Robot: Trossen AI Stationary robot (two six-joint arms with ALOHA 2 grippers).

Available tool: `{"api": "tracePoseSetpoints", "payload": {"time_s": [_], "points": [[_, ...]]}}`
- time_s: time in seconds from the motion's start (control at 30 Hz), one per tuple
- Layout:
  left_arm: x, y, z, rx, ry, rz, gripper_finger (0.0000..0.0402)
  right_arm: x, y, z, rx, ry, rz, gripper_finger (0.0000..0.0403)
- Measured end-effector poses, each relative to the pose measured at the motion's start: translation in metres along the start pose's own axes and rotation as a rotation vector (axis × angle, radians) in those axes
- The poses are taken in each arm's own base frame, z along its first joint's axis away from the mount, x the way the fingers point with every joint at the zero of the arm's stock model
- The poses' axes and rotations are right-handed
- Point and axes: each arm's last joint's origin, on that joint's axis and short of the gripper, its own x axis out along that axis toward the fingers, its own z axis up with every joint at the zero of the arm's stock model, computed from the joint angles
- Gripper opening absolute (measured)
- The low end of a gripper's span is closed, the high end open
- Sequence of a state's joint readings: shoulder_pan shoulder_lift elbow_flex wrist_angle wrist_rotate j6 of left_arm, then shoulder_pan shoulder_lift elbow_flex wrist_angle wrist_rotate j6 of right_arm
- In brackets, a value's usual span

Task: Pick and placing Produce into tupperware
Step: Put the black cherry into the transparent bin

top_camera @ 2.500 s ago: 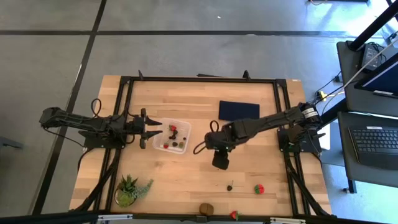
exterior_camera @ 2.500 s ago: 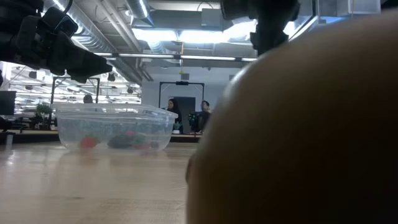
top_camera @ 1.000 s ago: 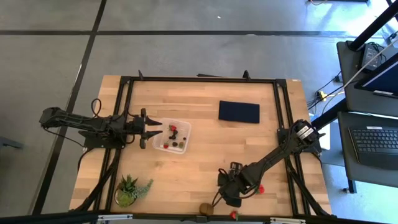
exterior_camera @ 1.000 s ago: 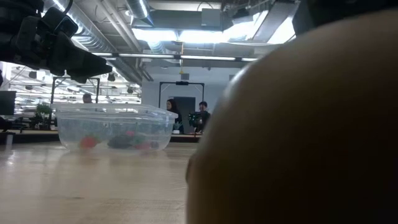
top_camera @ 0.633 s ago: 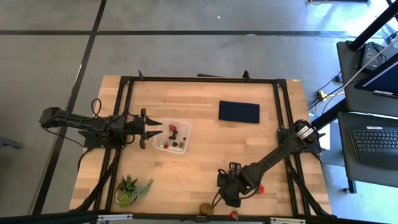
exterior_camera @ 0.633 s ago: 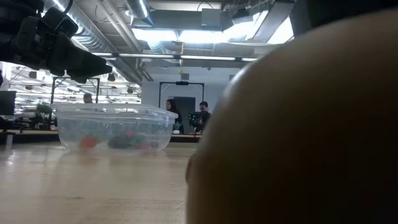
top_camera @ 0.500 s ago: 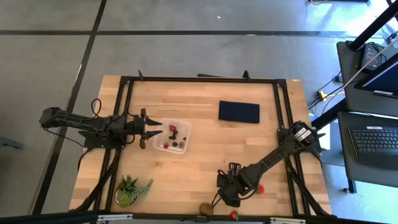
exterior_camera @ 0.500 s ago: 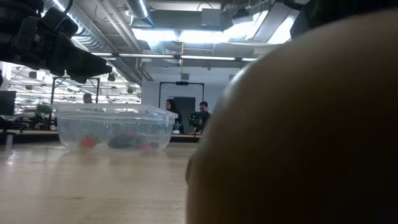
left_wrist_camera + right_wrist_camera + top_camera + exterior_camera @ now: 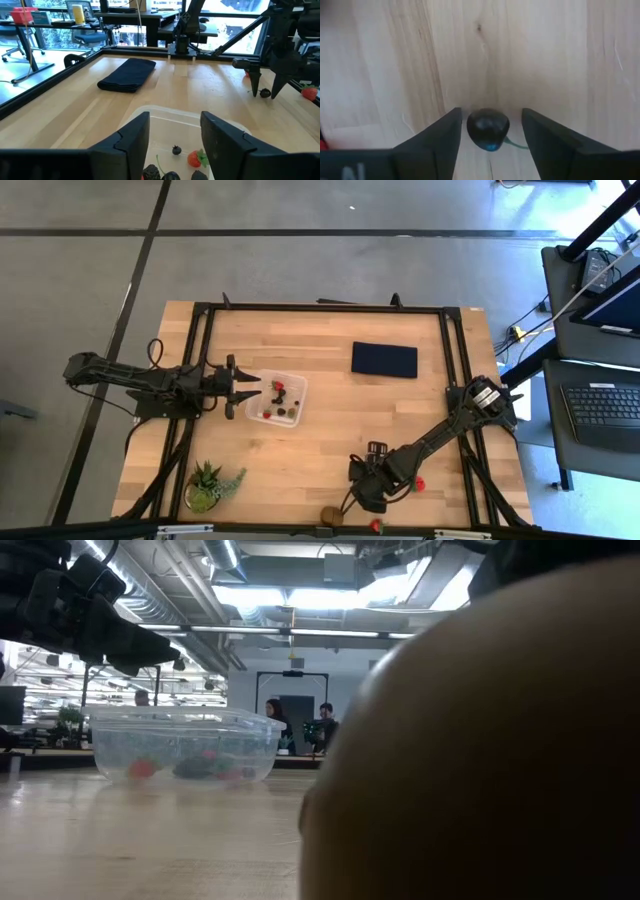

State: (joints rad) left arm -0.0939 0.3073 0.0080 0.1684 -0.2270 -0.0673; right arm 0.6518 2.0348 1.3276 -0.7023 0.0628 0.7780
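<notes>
The clear tupperware (image 9: pixel 277 398) (image 9: pixel 185 745) sits left of centre, with strawberries and dark berries in it. My left gripper (image 9: pixel 248 388) (image 9: pixel 175 117) hovers open over its left rim (image 9: pixel 165 109). My right gripper (image 9: pixel 369 482) (image 9: pixel 491 116) points down near the near edge, open. Its fingers stand on either side of a small dark berry (image 9: pixel 488 128) (image 9: pixel 265 92) that lies on the wood, and a gap shows on each side. A strawberry (image 9: pixel 418 483) lies just right of that gripper. A second strawberry (image 9: pixel 377 525) and the brown kiwi (image 9: pixel 332 515) (image 9: pixel 480 740) rest at the near edge.
A folded dark blue cloth (image 9: pixel 384 359) lies toward the far right, and a spiky potted plant (image 9: pixel 210 485) stands at the near left. The kiwi fills most of the low view's right side. Bare wood lies between the tupperware and my right gripper. People stand in the room behind.
Between 2.5 s and 1 s ago my right arm swung from the table's middle toward the near edge and came down over the dark berry. In the last second it has kept almost still. The tupperware has not moved.
</notes>
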Motion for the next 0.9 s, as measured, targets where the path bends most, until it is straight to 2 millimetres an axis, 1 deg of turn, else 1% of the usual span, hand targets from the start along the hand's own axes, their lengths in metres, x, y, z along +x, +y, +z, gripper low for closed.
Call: {"api": "tracePoseSetpoints", "payload": {"time_s": [0.23, 0.57, 0.7, 0.8, 0.9], "points": [[0.0000, 0.0000, 0.0001, 0.000, 0.000, 0.000, 0.0161, 0.0008, -0.0012, -0.0016, 0.001, 0.015, -0.012, 0.0177], [0.0000, 0.0000, 0.0000, 0.000, 0.000, 0.000, 0.0171, 0.0011, -0.0016, -0.0021, 0.005, 0.022, -0.012, 0.0126], [0.0000, 0.0000, 0.0000, 0.000, 0.000, 0.000, 0.0167, 0.0011, -0.0017, -0.0021, 0.035, 0.023, -0.013, 0.0124], [0.0000, 0.0000, 0.0001, 0.000, -0.001, 0.000, 0.0163, 0.0009, -0.0014, -0.0019, 0.091, 0.019, -0.015, 0.0128], [0.0000, 0.0000, 0.0001, 0.000, 0.000, 0.000, 0.0161, -0.0041, -0.0002, 0.0049, 0.105, 0.006, -0.013, 0.0127]]}}
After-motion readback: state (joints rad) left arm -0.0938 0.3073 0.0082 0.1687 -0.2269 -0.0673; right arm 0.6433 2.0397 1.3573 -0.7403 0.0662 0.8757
